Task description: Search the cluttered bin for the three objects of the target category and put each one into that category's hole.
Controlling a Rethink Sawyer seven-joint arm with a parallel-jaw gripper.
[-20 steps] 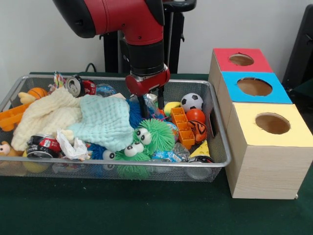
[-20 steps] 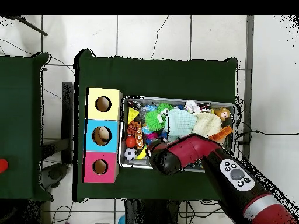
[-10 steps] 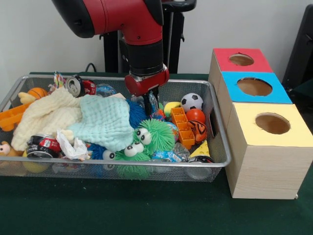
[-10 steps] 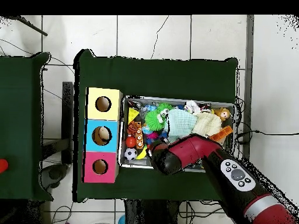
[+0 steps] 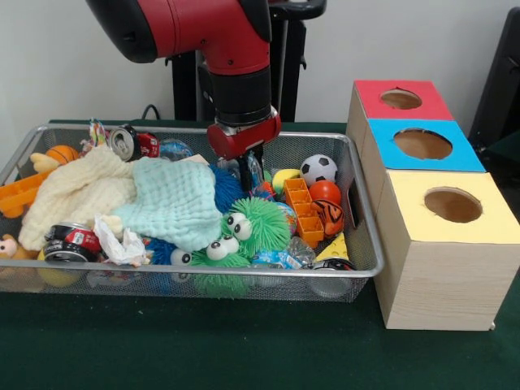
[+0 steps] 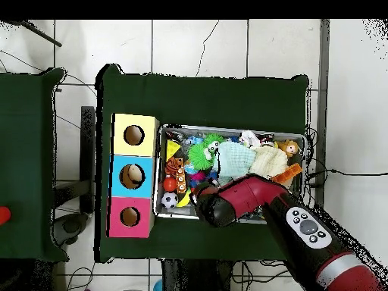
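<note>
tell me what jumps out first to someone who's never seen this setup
The big red arm comes down over the middle of a wire bin crammed with toys, its end effector just above the clutter beside a pale green cloth. In front of the cloth sits a fuzzy green toy with googly eyes. Beside the bin stand three wooden boxes with holes, topped red, blue and yellow.

Crowded bin under the gripper, open air above it

The gripper (image 5: pixel 252 172) hangs low in the wire bin (image 5: pixel 357 211), hemmed by a blue spiky ball (image 5: pixel 225 188) beside it, the mint cloth (image 5: pixel 175 201) further out and an orange block (image 5: pixel 303 211) on its other side; green fuzzy toys (image 5: pixel 248 227) block the camera side. Above the rim, room is free toward the boxes (image 5: pixel 431 207).
</note>
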